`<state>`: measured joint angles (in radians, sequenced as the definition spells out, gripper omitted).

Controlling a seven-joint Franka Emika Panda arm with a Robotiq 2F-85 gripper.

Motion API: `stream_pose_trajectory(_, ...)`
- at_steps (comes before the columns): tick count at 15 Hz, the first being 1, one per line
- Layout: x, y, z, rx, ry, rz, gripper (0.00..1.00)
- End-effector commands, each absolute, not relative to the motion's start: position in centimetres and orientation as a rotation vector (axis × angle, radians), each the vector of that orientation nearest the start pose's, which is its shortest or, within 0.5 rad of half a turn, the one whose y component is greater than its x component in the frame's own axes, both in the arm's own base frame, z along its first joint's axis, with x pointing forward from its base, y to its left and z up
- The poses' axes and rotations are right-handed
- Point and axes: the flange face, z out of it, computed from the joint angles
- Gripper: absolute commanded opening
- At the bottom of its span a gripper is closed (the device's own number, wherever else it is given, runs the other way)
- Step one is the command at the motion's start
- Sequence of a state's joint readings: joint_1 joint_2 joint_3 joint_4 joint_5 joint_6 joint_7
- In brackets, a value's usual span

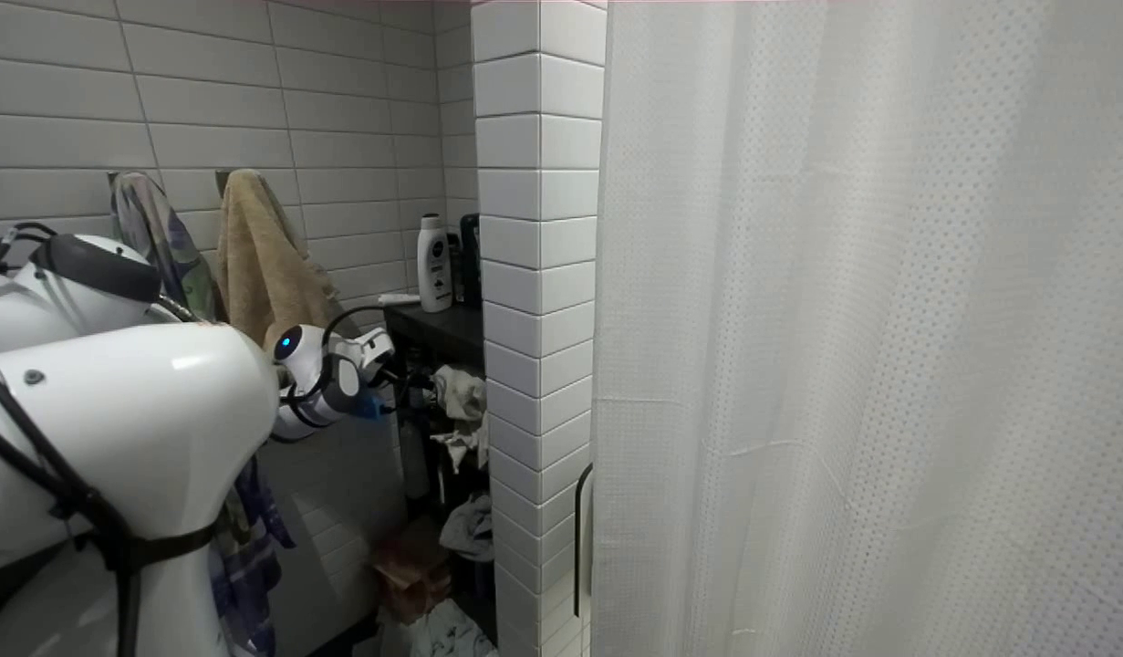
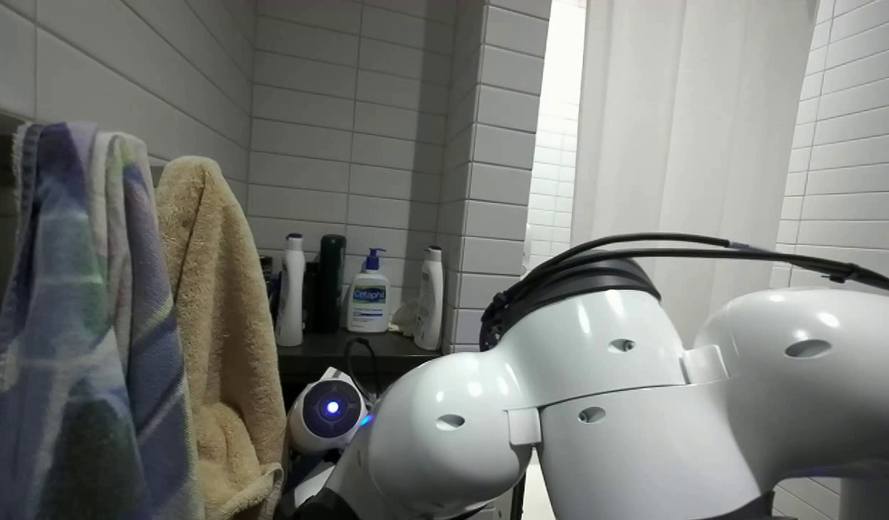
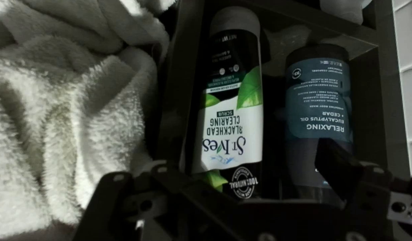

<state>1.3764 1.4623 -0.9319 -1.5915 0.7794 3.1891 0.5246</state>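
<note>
Gripper (image 3: 244, 164), btm of wrist view, looks spread, nothing pinched; St. Ives scrub (image 3: 229, 107) mid-frame, body wash (image 3: 318, 97) to its R, both in dark shelf (image 3: 390, 83). Prob. approach step; next move calls for careful centering w/o nudging body wash.

Black, white and green St. Ives scrub tube (image 3: 231, 130): pale grey rounded end at the top of the wrist view, lettering upside down as I see it.
Dark blue cylindrical body wash bottle (image 3: 318, 87): just beside the tube, a dark gap between them, its lettering inverted as well.
Dark straight-edged shelf frame (image 3: 391, 110): runs along either side of the pair.
Black jointed gripper (image 3: 244, 159): at the bottom, its fingers (image 3: 336, 164) spread; one overlaps the bottle, though I can't tell whether they touch.
Fluffy white cloth (image 3: 105, 117): rumpled, left of the frame.
White tiles (image 3: 411, 43): along the right edge.
</note>
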Motion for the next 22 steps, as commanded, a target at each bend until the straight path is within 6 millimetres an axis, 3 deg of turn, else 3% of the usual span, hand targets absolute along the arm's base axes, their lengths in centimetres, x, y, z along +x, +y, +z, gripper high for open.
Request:
stream_pose_trajectory(1, 58.2, 37.8, 9.4, -2.878, -0.032, -1.507, 1.00)
stream_pose_trajectory(14, 58.1, 37.9, 9.3, -2.879, -0.034, -1.500, 1.00)
stream_pose_trajectory(22, 62.8, 36.9, 8.4, -2.854, -0.016, -1.412, 1.00)
